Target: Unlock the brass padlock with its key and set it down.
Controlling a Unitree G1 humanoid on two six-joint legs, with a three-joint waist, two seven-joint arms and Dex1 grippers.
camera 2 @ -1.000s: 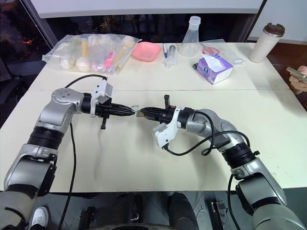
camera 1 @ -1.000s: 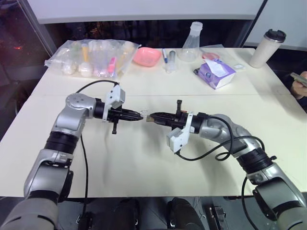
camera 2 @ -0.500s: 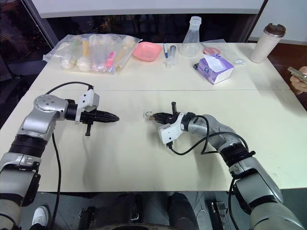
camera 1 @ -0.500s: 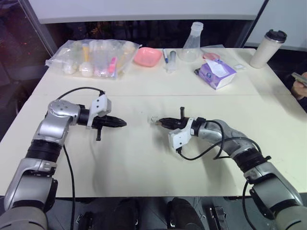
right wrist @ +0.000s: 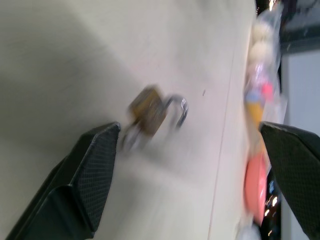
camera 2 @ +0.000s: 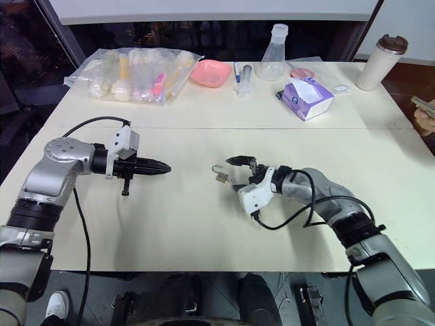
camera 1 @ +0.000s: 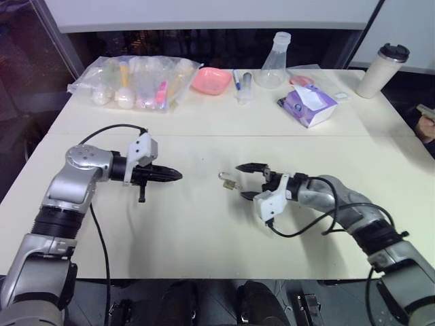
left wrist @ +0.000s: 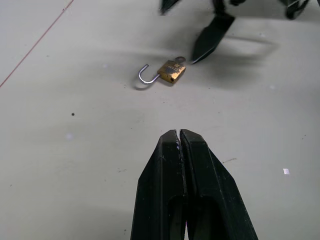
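Observation:
The brass padlock point(camera 1: 230, 182) lies on its side on the cream table point(camera 1: 197, 238), its silvery shackle point(left wrist: 145, 75) swung open. A small silvery piece at the body's other end may be the key; I cannot tell. My right gripper point(camera 1: 242, 182) is open just right of the padlock point(right wrist: 149, 110), with one finger on each side of it and neither touching. My left gripper point(camera 1: 178, 175) hovers a short way left of the padlock point(left wrist: 171, 71), pointing at it. Its fingers point(left wrist: 192, 165) are shut with nothing showing between them.
Along the far side of the table are a clear bag of bottles point(camera 1: 132, 81), a pink bowl point(camera 1: 209, 79), a glass flask point(camera 1: 274, 61), a purple tissue pack point(camera 1: 307, 105) and a lidded cup point(camera 1: 378, 69). A person's hand point(camera 1: 427, 119) shows at the right edge.
The two grippers, tip to tip a second ago, have drawn apart. My right gripper sank to the table and opened, leaving the padlock lying there. The left arm pulled back left.

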